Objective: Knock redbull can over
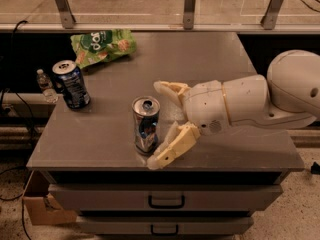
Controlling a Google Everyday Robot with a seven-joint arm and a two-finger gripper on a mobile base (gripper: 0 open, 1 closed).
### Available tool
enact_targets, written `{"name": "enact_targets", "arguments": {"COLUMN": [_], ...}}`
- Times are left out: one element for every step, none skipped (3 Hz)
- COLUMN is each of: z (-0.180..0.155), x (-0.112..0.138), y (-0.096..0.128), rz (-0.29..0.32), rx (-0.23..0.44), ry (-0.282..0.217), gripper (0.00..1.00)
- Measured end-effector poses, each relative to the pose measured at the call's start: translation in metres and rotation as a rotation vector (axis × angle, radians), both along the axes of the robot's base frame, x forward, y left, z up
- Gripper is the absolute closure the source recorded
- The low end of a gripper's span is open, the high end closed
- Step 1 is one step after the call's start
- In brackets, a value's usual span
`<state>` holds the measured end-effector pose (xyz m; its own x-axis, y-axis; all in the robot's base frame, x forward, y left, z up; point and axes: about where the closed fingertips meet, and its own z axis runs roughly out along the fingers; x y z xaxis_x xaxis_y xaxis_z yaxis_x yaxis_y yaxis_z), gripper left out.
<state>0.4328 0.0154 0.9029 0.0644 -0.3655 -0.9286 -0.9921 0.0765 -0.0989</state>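
Note:
The redbull can is slim and silver with blue and red markings. It stands upright near the front edge of the grey table. My gripper is open, reaching in from the right just above the table. Its far finger lies behind the can's top and its near finger ends at the can's base on the front right. The can stands at the mouth of the fingers, close to or touching the near one.
A wider dark blue can stands upright at the table's left edge. A green snack bag lies at the back left. A small water bottle sits left of the table. Drawers are below the front edge.

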Motion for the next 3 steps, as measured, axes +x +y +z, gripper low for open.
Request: {"name": "enact_targets", "arguments": {"z": [-0.007,-0.015,-0.019], "x": [0.004,0.007,0.009], "y": [0.005,0.007,0.008], "rz": [0.008,0.013,0.019], "rx": [0.012,0.025,0.031], "ry": [0.005,0.019,0.029], "gripper": [0.0,0.0,0.0]}}
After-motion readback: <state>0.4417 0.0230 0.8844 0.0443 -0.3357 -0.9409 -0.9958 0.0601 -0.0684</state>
